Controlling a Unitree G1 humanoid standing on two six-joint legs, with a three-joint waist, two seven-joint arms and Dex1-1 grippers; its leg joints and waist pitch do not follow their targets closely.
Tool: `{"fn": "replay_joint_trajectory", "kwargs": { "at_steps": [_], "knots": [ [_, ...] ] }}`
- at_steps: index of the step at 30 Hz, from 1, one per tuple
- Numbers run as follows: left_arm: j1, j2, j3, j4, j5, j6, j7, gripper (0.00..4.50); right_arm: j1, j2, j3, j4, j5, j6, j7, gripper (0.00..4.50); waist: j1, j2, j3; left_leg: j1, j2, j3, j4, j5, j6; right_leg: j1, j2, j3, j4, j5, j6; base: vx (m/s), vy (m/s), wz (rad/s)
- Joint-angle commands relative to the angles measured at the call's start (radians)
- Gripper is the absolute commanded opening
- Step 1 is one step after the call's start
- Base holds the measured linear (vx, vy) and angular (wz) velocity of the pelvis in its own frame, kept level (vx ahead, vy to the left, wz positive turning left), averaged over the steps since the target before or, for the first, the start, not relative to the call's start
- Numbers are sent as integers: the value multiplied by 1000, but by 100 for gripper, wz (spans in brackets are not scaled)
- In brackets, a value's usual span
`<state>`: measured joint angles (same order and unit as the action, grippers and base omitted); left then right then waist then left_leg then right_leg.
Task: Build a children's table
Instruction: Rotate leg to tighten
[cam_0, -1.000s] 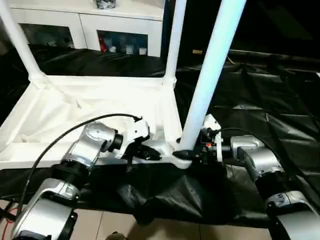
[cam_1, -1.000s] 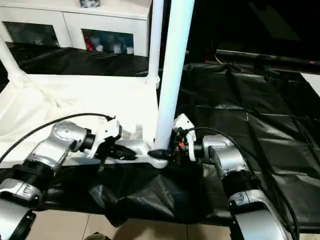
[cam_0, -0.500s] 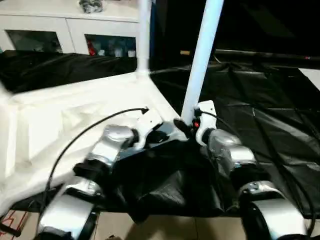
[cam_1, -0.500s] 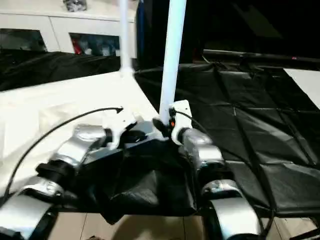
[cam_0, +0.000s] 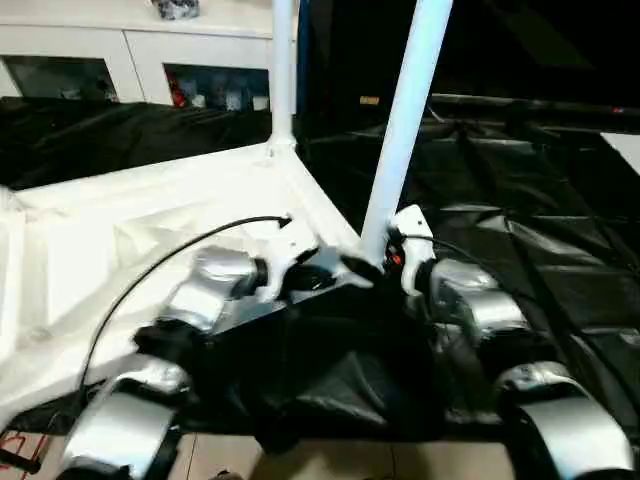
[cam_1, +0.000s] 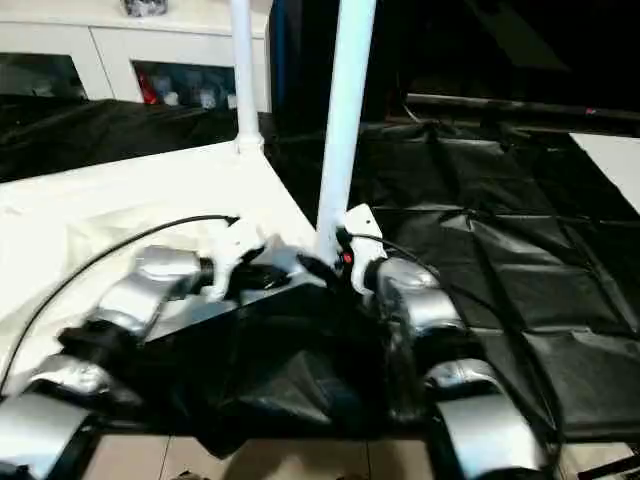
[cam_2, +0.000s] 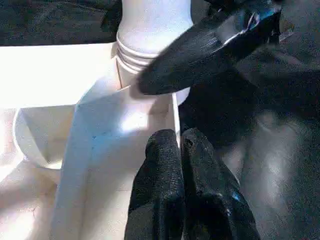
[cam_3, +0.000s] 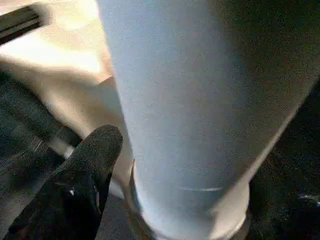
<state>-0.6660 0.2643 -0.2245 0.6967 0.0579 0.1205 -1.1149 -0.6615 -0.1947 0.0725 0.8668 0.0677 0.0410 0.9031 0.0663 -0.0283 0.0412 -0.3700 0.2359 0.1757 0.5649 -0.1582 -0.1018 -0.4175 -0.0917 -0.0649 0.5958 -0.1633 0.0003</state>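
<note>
The right gripper (cam_0: 372, 262) is open around the bottom of a white leg (cam_0: 405, 120), with 1 black finger (cam_3: 80, 185) beside it. The left gripper (cam_2: 182, 150) is shut, holding the thin rim of the upside-down table top (cam_0: 110, 240) by the corner socket (cam_2: 150, 57). This leg stands in that socket. Another leg (cam_0: 282, 70) stands at the far corner. The step looks like fitting this leg. Next, the robot probably needs to check the leg is tight.
</note>
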Motion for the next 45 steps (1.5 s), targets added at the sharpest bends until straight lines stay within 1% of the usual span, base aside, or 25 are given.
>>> {"fn": "replay_joint_trajectory", "kwargs": {
  "at_steps": [1, 2, 4, 5, 7, 8, 9, 11, 13, 18, 22, 25, 28, 29, 30, 31, 32, 33, 35, 36, 39, 40, 41, 43, 45],
  "knots": [
    [3, -6, -62, -58, -35, -38, -147, 0, 19, -8, 51, -37, 14, 14, 138, 374, 11, 3, -68, 7, -7, 18, -51, -186, 74, 64, -28, 27, -44, -35, -270, 0, 0, 0],
    [3, -6, -62, -58, -35, -38, -147, 0, 19, -8, 51, -37, 14, 14, 138, 374, 15, 4, -67, 8, -6, 20, -50, -179, 82, 62, -27, 27, -41, -18, -279, 0, 0, 0],
    [5, 10, -70, -58, -36, -45, -184, 0, 24, -26, 58, -58, 31, 36, 199, 374, 23, 5, -64, 12, -4, 21, -53, -205, 76, 59, -29, 27, -45, -59, -280, 0, 0, 0],
    [5, 20, -75, -58, -36, -46, -204, 0, 25, -35, 59, -66, 39, 51, 227, 374, 27, 7, -62, 17, -2, 22, -55, -236, 64, 56, -30, 28, -49, -103, -276, 0, 0, 0],
    [3, 43, -84, -56, -35, -44, -242, 0, 31, -53, 64, -90, 63, 86, 295, 374, 29, 5, -60, 16, -2, 21, -58, -265, 47, 57, -32, 28, -53, -154, -262, 0, 0, 0],
    [2, 47, -84, -57, -37, -43, -249, 0, 34, -58, 67, -98, 68, 95, 317, 347, 30, 6, -59, 18, -2, 20, -60, -279, 38, 55, -32, 29, -55, -180, -253, 0, 0, 0],
    [2, 55, -86, -61, -41, -36, -266, 0, 39, -64, 75, -110, 71, 111, 347, 347, 31, 6, -59, 19, -1, 20, -60, -287, 33, 54, -32, 29, -57, -193, -249, 0, 0, 0],
    [2, 57, -87, -63, -42, -33, -271, 0, 40, -66, 77, -113, 72, 115, 354, 340, 32, 5, -58, 19, -1, 20, -61, -287, 26, 52, -34, 30, -59, -208, -245, 0, 0, 0],
    [4, 63, -86, -68, -44, -36, -280, 0, 50, -73, 88, -130, 69, 131, 386, 309, 38, 4, -59, 19, 0, 20, -60, -278, 22, 53, -35, 31, -58, -206, -241, 0, 0, 0],
    [3, 62, -81, -64, -40, -40, -269, 0, 61, -68, 94, -140, 68, 146, 384, 276, 44, 2, -61, 17, -2, 20, -59, -252, 19, 53, -35, 30, -55, -195, -233, 0, 0, 0],
    [3, 53, -77, -56, -36, -44, -237, 0, 71, -62, 92, -150, 69, 156, 368, 270, 46, 2, -61, 16, -3, 20, -59, -251, 18, 53, -35, 30, -55, -198, -227, 0, 0, 0],
    [-7, 20, -56, -36, -24, -44, -143, 0, 80, -39, 76, -138, 59, 157, 284, 267, 46, 0, -60, 17, -3, 19, -60, -261, 10, 52, -36, 31, -57, -219, -221, 0, 0, 0],
    [-21, -12, -40, -14, -8, -39, -54, 0, 81, -8, 54, -113, 45, 158, 180, 266, 43, -1, -58, 18, -5, 17, -62, -286, 0, 50, -39, 31, -66, -290, -195, 0, 0, 0],
    [-32, -45, -31, 7, 6, -32, 29, 0, 66, 28, 25, -54, 25, 153, 24, 266, 39, -1, -57, 16, -6, 16, -63, -288, -6, 48, -40, 32, -69, -308, -186, 0, 0, 0],
    [-32, -45, -31, 7, 6, -32, 29, 0, 66, 28, 25, -54, 25, 153, 24, 266, 35, -1, -54, 18, -8, 14, -66, -309, -17, 46, -39, 30, -75, -356, -171, 0, 0, 0],
    [-35, -57, -28, 14, 11, -30, 57, 0, 60, 42, 13, -31, 19, 154, -33, 266, 34, 1, -54, 20, -8, 12, -66, -324, -21, 46, -40, 29, -77, -380, -163, 0, 0, 0],
    [-45, -91, -21, 31, 20, -21, 132, 0, 46, 76, -19, 12, 21, 148, -157, 266, 29, 3, -54, 21, -9, 11, -66, -340, -26, 42, -41, 29, -81, -407, -154, 0, 0, 0],
    [-46, -95, -20, 33, 21, -19, 141, 0, 44, 81, -24, 17, 23, 148, -171, 266, 22, 1, -52, 22, -10, 10, -67, -354, -32, 40, -40, 28, -84, -430, -148, 0, 0, 0],
    [-56, -127, -16, 52, 29, -13, 216, 0, 29, 115, -55, 53, 31, 153, -288, 265, 16, 1, -52, 22, -11, 9, -67, -364, -29, 38, -39, 28, -88, -452, -135, 0, 0, 0],
    [-60, -141, -16, 59, 31, -10, 241, 0, 23, 132, -62, 69, 26, 144, -344, 265, 14, 4, -52, 24, -12, 8, -67, -375, -28, 36, -38, 27, -91, -462, -131, 0, 0, 0],
    [-63, -168, -21, 70, 39, -14, 264, 0, 3, 168, -63, 109, 1, 127, -449, 265, 11, 5, -54, 19, -14, 6, -69, -382, -24, 39, -38, 24, -93, -459, -125, 0, 0, 0],
    [-61, -173, -22, 70, 40, -18, 261, 0, 1, 173, -45, 112, -21, 98, -454, 265, 11, 9, -54, 20, -13, 6, -69, -384, -23, 39, -38, 25, -93, -454, -125, 0, 0, 0],
    [-58, -178, -23, 70, 40, -24, 257, 0, -3, 180, -29, 116, -40, 52, -452, 265, 10, 6, -54, 19, -13, 7, -69, -390, -20, 37, -37, 25, -94, -443, -125, 0, 0, 0],
    [-55, -176, -23, 66, 40, -29, 252, 0, -9, 181, -37, 119, -32, 35, -438, 319, 9, 6, -54, 20, -13, 7, -68, -394, -15, 37, -36, 25, -94, -435, -130, 0, 0, 0],
    [-51, -170, -22, 62, 38, -34, 244, 0, -13, 178, -49, 116, -17, 36, -407, 343, 7, 7, -54, 17, -13, 7, -69, -388, -10, 38, -34, 26, -91, -413, -141, 0, 0, 0]
  ]
}}
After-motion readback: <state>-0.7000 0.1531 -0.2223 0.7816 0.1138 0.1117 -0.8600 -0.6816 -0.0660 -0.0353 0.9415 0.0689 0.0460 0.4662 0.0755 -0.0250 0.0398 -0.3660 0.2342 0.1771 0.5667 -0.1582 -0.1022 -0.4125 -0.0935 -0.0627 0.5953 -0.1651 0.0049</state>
